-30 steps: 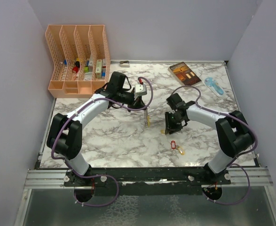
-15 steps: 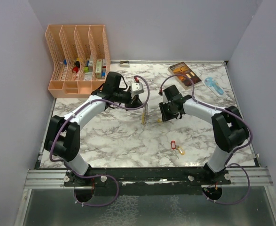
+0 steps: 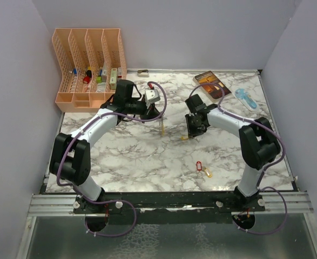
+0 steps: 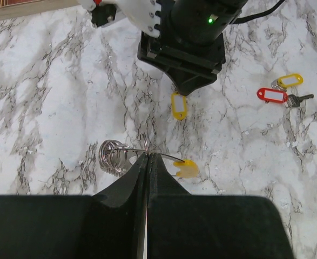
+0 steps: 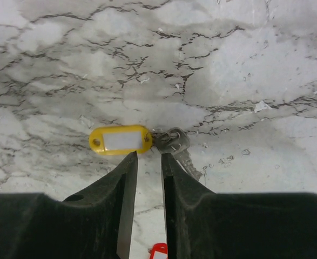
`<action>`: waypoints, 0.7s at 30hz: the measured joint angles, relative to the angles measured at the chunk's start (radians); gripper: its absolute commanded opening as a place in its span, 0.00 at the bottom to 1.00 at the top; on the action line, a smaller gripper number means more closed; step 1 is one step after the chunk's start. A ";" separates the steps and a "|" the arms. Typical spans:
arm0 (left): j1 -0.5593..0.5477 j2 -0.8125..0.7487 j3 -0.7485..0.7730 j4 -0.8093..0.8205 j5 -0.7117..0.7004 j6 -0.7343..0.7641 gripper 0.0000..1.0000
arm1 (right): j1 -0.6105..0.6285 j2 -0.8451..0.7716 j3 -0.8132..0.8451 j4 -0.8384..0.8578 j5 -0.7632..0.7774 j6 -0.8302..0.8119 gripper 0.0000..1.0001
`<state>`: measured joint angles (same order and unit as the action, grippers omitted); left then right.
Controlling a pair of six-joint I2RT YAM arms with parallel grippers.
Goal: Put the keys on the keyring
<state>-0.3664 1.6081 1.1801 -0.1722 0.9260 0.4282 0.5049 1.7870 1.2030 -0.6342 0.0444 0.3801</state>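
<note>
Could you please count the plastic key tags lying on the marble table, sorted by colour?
Yellow oblong plastic key tags: 2 (lone yellow tag; yellow tag beside the red one)
Red oblong plastic key tag: 1
Total: 3

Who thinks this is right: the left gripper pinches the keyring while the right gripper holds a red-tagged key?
Not quite: the left gripper pinches the keyring, but the right gripper is still open over a yellow-tagged key, as the right wrist view shows.
</note>
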 measured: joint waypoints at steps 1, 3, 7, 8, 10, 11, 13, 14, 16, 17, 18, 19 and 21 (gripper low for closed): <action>0.000 -0.002 -0.002 0.003 0.000 -0.001 0.00 | 0.001 0.022 0.009 -0.007 0.003 0.013 0.30; 0.000 -0.004 -0.006 0.008 0.000 -0.004 0.00 | 0.005 0.059 0.018 -0.020 0.010 0.033 0.31; 0.001 -0.005 -0.012 0.014 0.000 -0.009 0.00 | 0.012 0.068 0.037 -0.040 0.035 0.047 0.32; 0.001 -0.005 -0.012 0.014 0.000 -0.010 0.00 | 0.013 0.068 0.040 -0.041 0.043 0.046 0.32; 0.003 -0.006 -0.014 0.017 0.000 -0.011 0.00 | 0.013 0.068 0.047 -0.044 0.056 0.043 0.32; 0.004 -0.006 -0.016 0.019 0.000 -0.011 0.00 | 0.013 0.068 0.049 -0.044 0.062 0.040 0.32; 0.005 -0.006 -0.019 0.022 0.000 -0.012 0.00 | 0.013 0.068 0.051 -0.041 0.074 0.030 0.33; 0.005 -0.006 -0.019 0.023 0.000 -0.013 0.00 | 0.013 0.068 0.051 -0.039 0.076 0.026 0.34; 0.006 -0.006 -0.019 0.023 0.000 -0.014 0.00 | 0.013 0.068 0.051 -0.035 0.082 0.012 0.35; 0.006 -0.006 -0.019 0.024 0.000 -0.015 0.00 | 0.013 0.068 0.051 -0.030 0.084 0.007 0.35; 0.006 -0.006 -0.019 0.024 0.000 -0.015 0.00 | 0.013 0.069 0.051 -0.023 0.087 0.000 0.36; 0.006 -0.006 -0.019 0.025 0.000 -0.015 0.00 | 0.013 0.069 0.051 -0.017 0.087 -0.005 0.36; 0.006 -0.006 -0.020 0.026 0.000 -0.015 0.00 | 0.013 0.076 0.051 -0.004 0.088 -0.017 0.36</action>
<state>-0.3599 1.6024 1.1599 -0.1467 0.9260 0.4133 0.5179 1.8626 1.2541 -0.6380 0.1322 0.3630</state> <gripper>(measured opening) 0.011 0.355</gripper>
